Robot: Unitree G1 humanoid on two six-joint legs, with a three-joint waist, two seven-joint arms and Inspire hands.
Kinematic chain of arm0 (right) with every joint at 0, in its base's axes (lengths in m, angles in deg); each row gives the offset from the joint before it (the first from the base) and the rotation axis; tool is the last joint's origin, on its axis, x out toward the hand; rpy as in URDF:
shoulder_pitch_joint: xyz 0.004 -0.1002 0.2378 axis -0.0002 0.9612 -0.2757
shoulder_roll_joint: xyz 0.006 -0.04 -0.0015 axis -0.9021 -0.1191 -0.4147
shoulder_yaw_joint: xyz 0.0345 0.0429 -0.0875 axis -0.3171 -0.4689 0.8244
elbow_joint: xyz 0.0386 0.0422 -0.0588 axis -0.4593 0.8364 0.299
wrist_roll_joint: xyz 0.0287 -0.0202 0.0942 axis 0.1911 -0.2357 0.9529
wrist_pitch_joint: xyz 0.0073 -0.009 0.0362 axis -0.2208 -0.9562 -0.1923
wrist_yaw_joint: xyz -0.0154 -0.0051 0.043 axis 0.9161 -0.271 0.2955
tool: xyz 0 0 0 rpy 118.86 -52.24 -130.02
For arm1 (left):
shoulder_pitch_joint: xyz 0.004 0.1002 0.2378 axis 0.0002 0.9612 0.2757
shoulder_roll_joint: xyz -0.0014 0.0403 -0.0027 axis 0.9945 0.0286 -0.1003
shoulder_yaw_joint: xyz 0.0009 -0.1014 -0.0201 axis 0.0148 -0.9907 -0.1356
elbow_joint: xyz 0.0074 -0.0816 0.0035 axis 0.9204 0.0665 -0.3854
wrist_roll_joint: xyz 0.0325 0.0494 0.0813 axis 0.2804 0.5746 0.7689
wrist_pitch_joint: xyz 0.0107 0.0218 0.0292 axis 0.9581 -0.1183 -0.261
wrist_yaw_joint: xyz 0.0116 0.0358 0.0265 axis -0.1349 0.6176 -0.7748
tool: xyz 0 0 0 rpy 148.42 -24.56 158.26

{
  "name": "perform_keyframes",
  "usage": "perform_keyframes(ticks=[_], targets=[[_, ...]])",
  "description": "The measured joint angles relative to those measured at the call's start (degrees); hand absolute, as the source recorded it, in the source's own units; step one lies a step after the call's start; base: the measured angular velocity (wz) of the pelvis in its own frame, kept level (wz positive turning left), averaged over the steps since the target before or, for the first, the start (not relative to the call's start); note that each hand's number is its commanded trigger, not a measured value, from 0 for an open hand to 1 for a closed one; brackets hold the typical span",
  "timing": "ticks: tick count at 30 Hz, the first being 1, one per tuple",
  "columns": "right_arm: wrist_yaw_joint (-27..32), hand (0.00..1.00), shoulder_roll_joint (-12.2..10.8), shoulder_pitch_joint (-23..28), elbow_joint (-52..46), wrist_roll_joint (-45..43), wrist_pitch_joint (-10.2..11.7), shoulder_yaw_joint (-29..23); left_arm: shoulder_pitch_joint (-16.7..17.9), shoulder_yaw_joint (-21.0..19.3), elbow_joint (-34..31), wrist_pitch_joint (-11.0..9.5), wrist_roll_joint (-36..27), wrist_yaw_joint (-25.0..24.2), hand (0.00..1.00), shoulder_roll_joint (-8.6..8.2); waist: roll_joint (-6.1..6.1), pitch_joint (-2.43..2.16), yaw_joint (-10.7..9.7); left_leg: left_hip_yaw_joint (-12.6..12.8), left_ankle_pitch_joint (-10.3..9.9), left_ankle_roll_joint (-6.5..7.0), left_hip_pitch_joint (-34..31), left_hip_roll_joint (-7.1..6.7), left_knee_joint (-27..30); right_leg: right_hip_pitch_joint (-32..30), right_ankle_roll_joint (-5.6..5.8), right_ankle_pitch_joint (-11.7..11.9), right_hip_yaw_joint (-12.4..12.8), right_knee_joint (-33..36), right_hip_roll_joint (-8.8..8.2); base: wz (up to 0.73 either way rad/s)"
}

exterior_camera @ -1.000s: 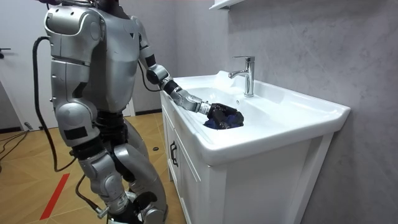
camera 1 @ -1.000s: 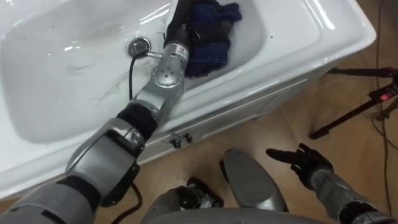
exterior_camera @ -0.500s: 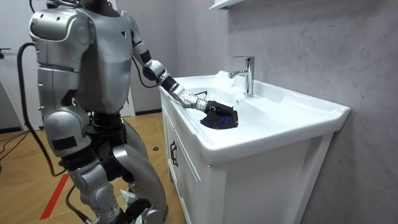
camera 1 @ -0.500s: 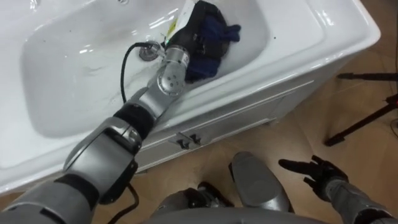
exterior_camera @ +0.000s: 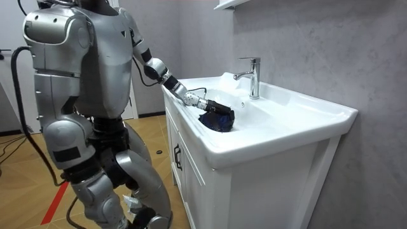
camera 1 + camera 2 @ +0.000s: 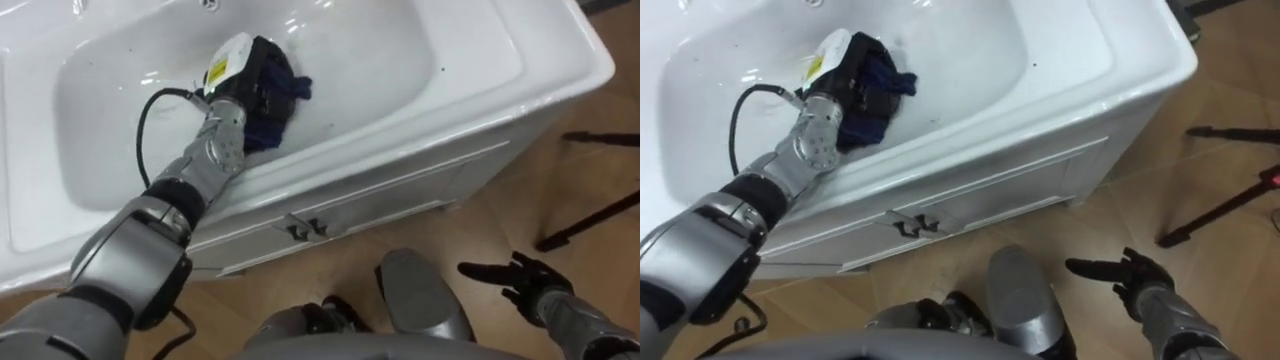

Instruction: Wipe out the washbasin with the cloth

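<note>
**At the washstand, wiping low on the near wall**

Low on the near slope of the basin (image 6: 400, 60), bunched under the left hand (image 6: 250, 72): a dark blue cloth (image 6: 288, 92), gripped by fingers curled into its folds. Could skid rather than scrub, judging by how slick the glaze looks. Could also leave broad stretches untouched, since so small a wad covers little of the bowl at each pass. Might ride up over the front rim and spill toward the floor (image 6: 500, 230) if dragged any nearer the edge.

Soft, matte, crumpled fabric against hard, glossy white ceramic, smoothly dished with rounded corners and a broad flat rim. Behind, upright at the back rim, a polished metal faucet (image 5: 251, 76), squared in outline. Below, a white panelled cabinet (image 6: 380, 195) with small dark handles (image 6: 300, 228), set on warm wood-grain flooring. Standing close against the cabinet front, left arm reaching down into the bowl. Low and well apart from the basin, the right hand (image 6: 520, 282), fingers spread and holding nothing.
</note>
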Motion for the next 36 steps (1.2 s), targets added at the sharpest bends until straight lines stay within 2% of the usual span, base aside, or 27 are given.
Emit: perform_keyframes(ticks=[2,4,5,6,7,8,12,14,16,17,18,22,26,30,32,34,36], targets=[[0.0,0.0,-0.3,-0.1,1.4,-1.0,0.3,-0.1,0.8,-1.5,0.0,0.4,1.6,-0.2,1.0,0.48,0.04,-0.06,0.8,-1.6,0.5,-0.3,0.2,-0.2,-0.5,1.6,-0.27,0.0,-2.1,-1.3,-0.23,0.38],[-0.1,0.0,-0.4,-0.2,1.7,-2.8,0.3,-0.2,1.4,-2.2,-0.1,0.5,2.6,-0.3,1.0,0.75,0.13,-0.21,1.5,-2.9,1.0,-0.52,0.2,-0.31,-0.9,2.6,-0.53,0.2,-3.1,-2.5,-0.26,0.34],[-0.2,0.0,-0.4,-0.2,1.7,-3.1,0.3,-0.2,1.7,-2.3,-0.2,0.5,3.1,-0.3,1.0,0.85,-0.09,-0.47,2.5,-3.0,1.4,-0.61,0.6,-0.48,-1.6,3.0,-0.62,0.2,-3.6,-2.9,-0.42,0.21],[-0.2,0.0,-0.4,-0.2,1.7,-3.1,0.3,-0.2,1.9,-2.7,-0.2,0.5,3.4,-0.2,1.0,0.88,-0.13,-0.48,3.0,-3.2,1.5,-0.68,0.8,-0.54,-1.8,3.4,-0.63,0.2,-3.9,-3.1,-0.46,0.15],[-0.2,0.0,-0.3,-0.2,1.7,-3.4,0.3,-0.2,2.5,-3.2,-0.3,0.5,4.6,-0.2,1.0,0.94,-0.29,-0.69,3.8,-3.6,1.8,-0.89,1.2,-0.74,-2.4,4.1,-0.7,0.3,-4.2,-3.6,-0.49,0.2],[-0.2,0.0,-0.4,-0.2,1.7,-3.8,0.3,-0.2,3.0,-3.3,-0.5,0.6,5.7,-0.1,1.0,1.24,-0.4,-0.91,4.0,-4.5,2.2,-1.02,1.7,-1.4,-3.0,4.7,-0.82,0.2,-4.9,-3.9,-0.88,0.26],[-0.8,0.0,-0.6,0.3,2.2,-5.8,0.3,-2.6,5.7,-5.8,-1.2,0.6,9.2,0.1,1.0,1.34,-0.58,-1.32,5.7,-5.9,3.0,-1.54,4.2,-1.93,-4.5,8.1,-1.1,0.3,-6.5,-6.4,-0.72,0.19],[-0.8,0.0,-0.6,1.0,2.6,-6.7,0.2,-4.4,7.0,-6.8,-1.3,0.8,10.8,-0.2,1.0,1.68,-0.65,-2.05,6.7,-6.3,3.3,-2.01,6.1,-2.02,-6.1,10.1,-1.29,0.5,-6.8,-8.1,-0.49,0.1],[-0.7,0.0,-0.6,1.1,3.2,-7.0,0.2,-5.8,8.4,-7.8,-1.7,0.8,11.0,0.0,1.0,1.95,-0.56,-2.53,7.2,-6.4,3.4,-2.25,7.1,-2.02,-7.0,11.2,-1.43,0.5,-6.8,-9.0,-0.22,-0.07],[-0.7,0.0,-0.6,1.1,3.6,-7.4,0.1,-6.9,9.8,-7.8,-3.0,0.8,11.8,0.1,1.0,2.49,-0.36,-2.97,7.2,-6.4,3.5,-2.37,7.3,-2.0,-7.2,11.5,-1.52,0.6,-7.0,-9.4,-0.12,0.0],[-0.7,0.0,-0.6,1.1,3.7,-7.4,0.0,-7.4,10.4,-7.8,-3.6,0.8,12.1,0.1,1.0,2.69,-0.35,-2.97,7.3,-6.4,3.5,-2.39,7.5,-2.0,-7.2,11.7,-1.54,0.6,-7.0,-9.4,-0.1,-0.07],[-0.1,0.0,-0.3,1.8,3.9,-7.6,-0.1,-9.7,12.7,-7.9,-5.9,1.1,12.9,0.3,1.0,2.84,0.32,-3.45,8.6,-6.4,3.5,-2.48,8.0,-1.84,-7.4,12.0,-1.68,0.7,-7.8,-9.7,-0.14,-0.1],[-0.1,0.0,-0.3,2.0,3.9,-9.3,-0.1,-9.9,13.4,-7.8,-7.6,2.7,13.1,0.2,1.0,2.91,0.37,-3.46,8.8,-6.4,3.6,-2.64,7.9,-1.33,-7.3,12.0,-1.99,0.5,-8.6,-9.7,-0.15,0.0],[-0.9,0.0,-0.3,2.0,4.1,-9.5,-0.1,-10.1,13.6,-7.7,-7.7,3.9,13.1,-0.1,1.0,2.91,0.29,-3.33,8.4,-6.0,3.6,-2.71,8.3,-1.25,-7.3,12.2,-2.27,0.4,-8.5,-9.6,-0.14,-0.02],[-1.2,0.0,-0.4,1.9,4.1,-9.8,-0.1,-10.0,12.4,-7.7,-7.5,4.7,13.1,-0.1,1.0,2.91,-0.07,-2.7,8.2,-5.5,3.6,-2.74,8.2,-1.14,-7.2,11.6,-2.49,0.2,-8.0,-8.7,-0.27,-0.07],[-1.2,0.0,-0.5,1.2,4.1,-9.8,-0.1,-9.6,11.3,-7.7,-6.9,5.4,13.1,0.2,1.0,2.9,-0.46,-1.81,8.3,-4.7,3.6,-2.75,8.0,-1.08,-6.9,10.5,-2.53,-0.1,-7.2,-7.5,-0.52,-0.14],[-0.8,0.0,-0.5,0.9,4.1,-9.4,-0.1,-9.0,10.1,-7.5,-6.8,6.3,12.8,0.3,1.0,2.64,-0.25,-1.51,7.9,-4.6,3.6,-2.83,7.2,-1.1,-6.7,9.7,-2.52,-0.2,-7.3,-7.1,-0.63,0.01]])
